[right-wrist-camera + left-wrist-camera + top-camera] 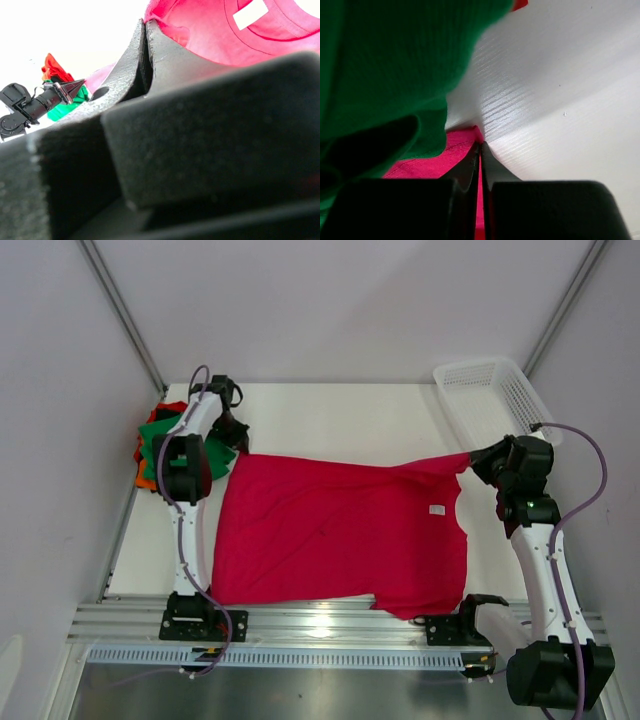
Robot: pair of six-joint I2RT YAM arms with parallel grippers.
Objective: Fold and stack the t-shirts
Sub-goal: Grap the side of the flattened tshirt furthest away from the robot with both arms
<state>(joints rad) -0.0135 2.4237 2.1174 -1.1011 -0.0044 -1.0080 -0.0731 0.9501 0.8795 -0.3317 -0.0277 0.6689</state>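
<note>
Both pinching crimson t-shirt (340, 535): left hand (480, 145), right hand (477, 460) | basket (452, 405) far right

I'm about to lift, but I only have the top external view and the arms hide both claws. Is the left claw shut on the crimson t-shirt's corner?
Observer: Yes. In the left wrist view the left claw is shut, and a strip of the crimson t-shirt shows between its fingers.
Operator: And the right one?
Observer: The right wrist view shows the right claw shut too. Its tips are at the shirt's edge, near the white neck tag.
Operator: Is anything crowding the left claw?
Observer: The green t-shirt lies close beside it and fills the upper left of that wrist view.
</note>
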